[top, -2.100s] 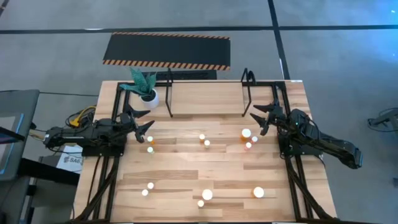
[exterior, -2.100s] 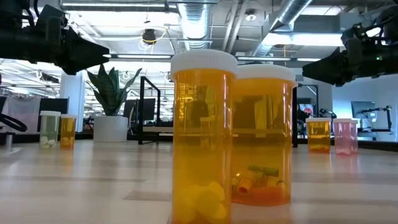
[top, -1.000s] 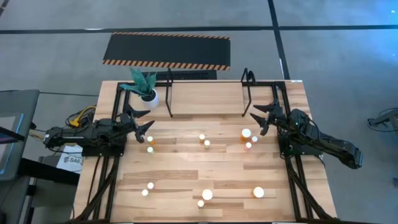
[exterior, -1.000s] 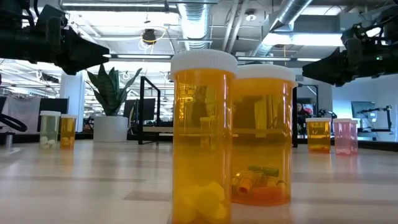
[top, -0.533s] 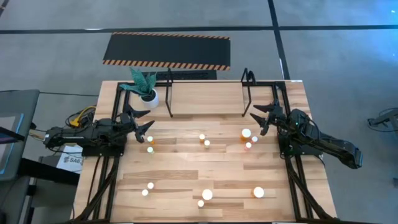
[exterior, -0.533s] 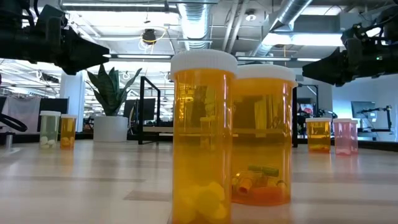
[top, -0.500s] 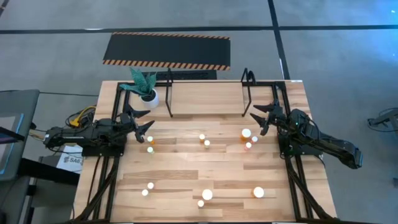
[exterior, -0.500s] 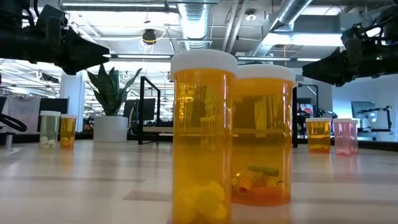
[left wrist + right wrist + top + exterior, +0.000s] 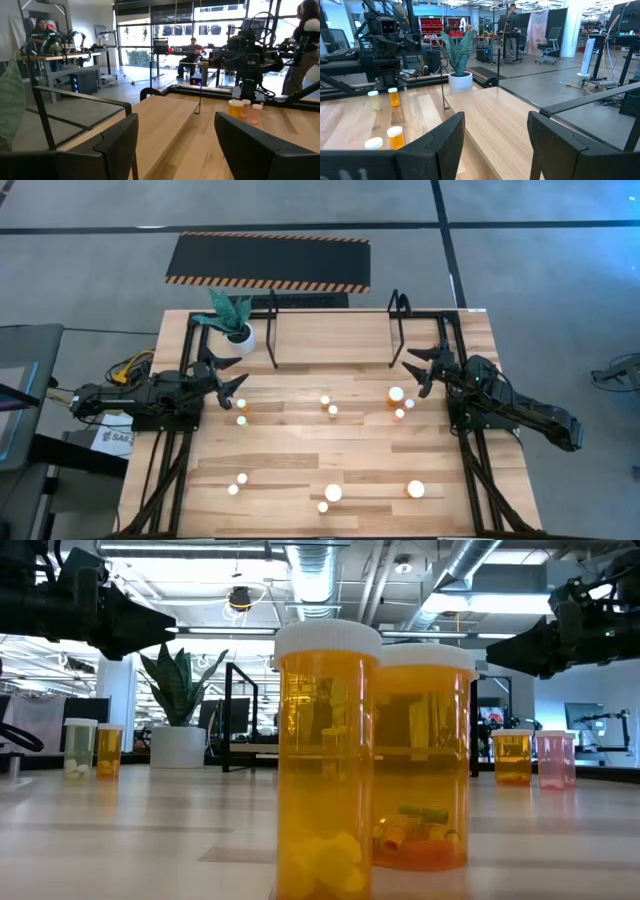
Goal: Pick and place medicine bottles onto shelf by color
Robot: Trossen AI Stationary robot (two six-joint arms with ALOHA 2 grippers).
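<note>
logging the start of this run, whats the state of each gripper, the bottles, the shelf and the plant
left gripper: open, empty, above the table's left side
right gripper: open, empty, above the right side
medicine bottles: upright, capped, scattered on the table
shelf: no bottles on it
potted plant: upright by the shelf's left end

A light wooden table is seen from above, standing on a grey floor. A white plant pot with a green-leaved plant is set at the far left corner of the table. On the floor beyond the far edge, a black hazard-striped mat is laid. A seated person is visible in the room behind.
</note>
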